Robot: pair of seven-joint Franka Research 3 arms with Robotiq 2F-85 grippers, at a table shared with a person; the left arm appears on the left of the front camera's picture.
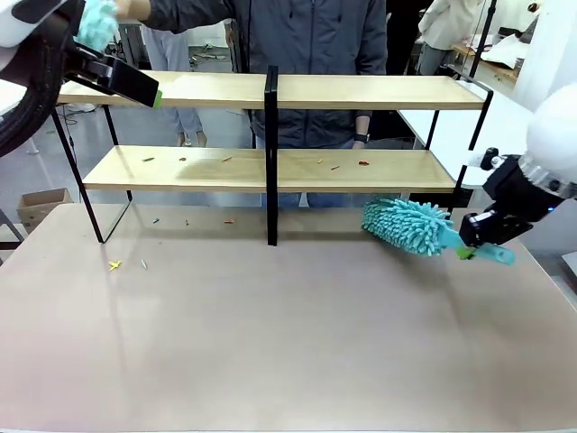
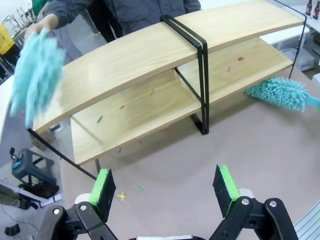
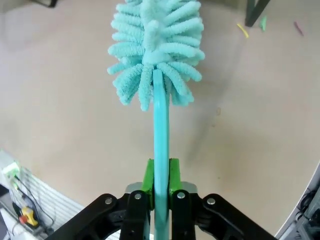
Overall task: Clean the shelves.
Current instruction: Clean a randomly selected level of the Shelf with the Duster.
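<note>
Shelves (image 1: 270, 90) sat across the far half of the table (image 1: 270, 361): two long light wooden boards on a thin black frame, with the black centre post (image 1: 271, 153) roughly mid-width. The right gripper (image 3: 161, 175) was squeezed fully down on the flat teal handle of a duster (image 1: 406, 225), green pads pressed on both sides of it. That arm came in from the right. The duster head pointed left, low over the table, just near of the lower board's right section. Couldn't tell whether the fluff touched the table or the board edge. The left gripper (image 2: 164, 186) was spread wide with nothing between the pads. It was up at the far left by the left end of the top board, looking down along the shelves. A person stood on the far side of the shelves. The person's hand (image 2: 45, 22) held a second duster (image 2: 35, 75), also teal, hanging over the left end of the top board, close to the left gripper. Contact between those two couldn't be told. Small coloured scraps (image 1: 363, 163) lay scattered on the lower board on both sides of the post. More scraps lay on the table under and near of the left section, including a yellow scrap (image 1: 115, 264) near the left leg.
</note>
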